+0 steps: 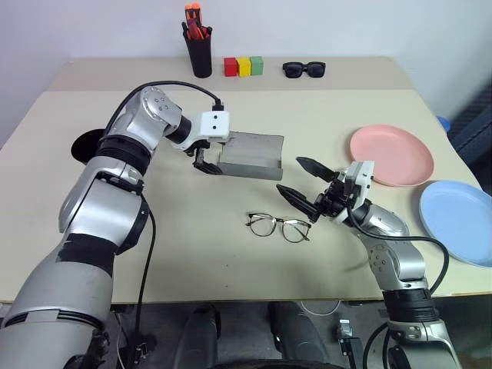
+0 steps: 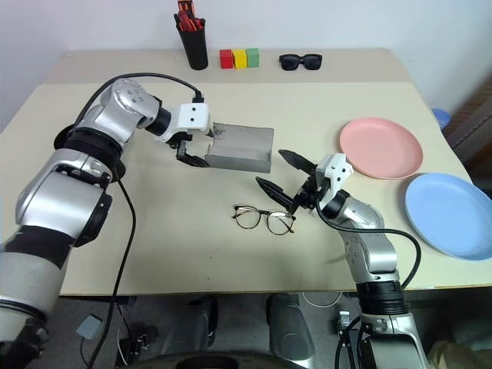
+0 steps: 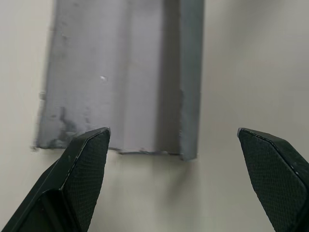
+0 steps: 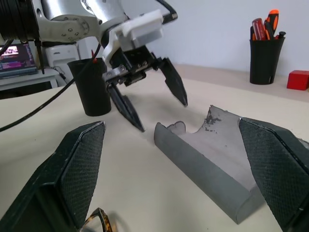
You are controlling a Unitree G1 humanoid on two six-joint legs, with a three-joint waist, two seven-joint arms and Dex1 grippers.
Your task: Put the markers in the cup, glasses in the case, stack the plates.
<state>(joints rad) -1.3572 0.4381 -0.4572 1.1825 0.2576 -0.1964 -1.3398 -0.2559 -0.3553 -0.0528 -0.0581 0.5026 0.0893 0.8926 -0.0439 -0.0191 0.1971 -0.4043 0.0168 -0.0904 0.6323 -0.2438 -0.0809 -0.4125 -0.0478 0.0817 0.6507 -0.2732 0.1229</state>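
A: Status on the glasses step?

B: Case (image 1: pixel 250 155) lies open mid-bench, long axis running left-right as the head camera sees it. Left tool (image 2: pixel 192 151) hangs over its left end, pointing down at it, jaws spread wide, holding nothing. In the left wrist view 1 finger sits over the case's end edge, the other over bare bench (image 1: pixel 231 261) beside it.

A: And the glasses?

B: Glasses (image 1: pixel 278 226) lie flat on the bench, lenses up, just in front of the case on the robot's side, well apart from it. Long axis roughly parallel to the case.

A: Which arm is nearer?

B: The right one, clearly. Right tool (image 1: pixel 304 188) hovers just right of and behind the glasses, fingers wide open and empty, pointing left across the bench toward the case. The frame's right lens sits almost under its lower finger.

A: So right picks, left steadies the case?

B: That's my read, not confirmed. The right tool would need to dip and close across the thin frame, then carry it a short way back-left into the tray.

A: The rest?

B: 2 plates not stacked: pink plate (image 1: pixel 392 154) and blue plate (image 1: pixel 460 221) side by side at right. Cup (image 4: pixel 92 87) stands at the far left.
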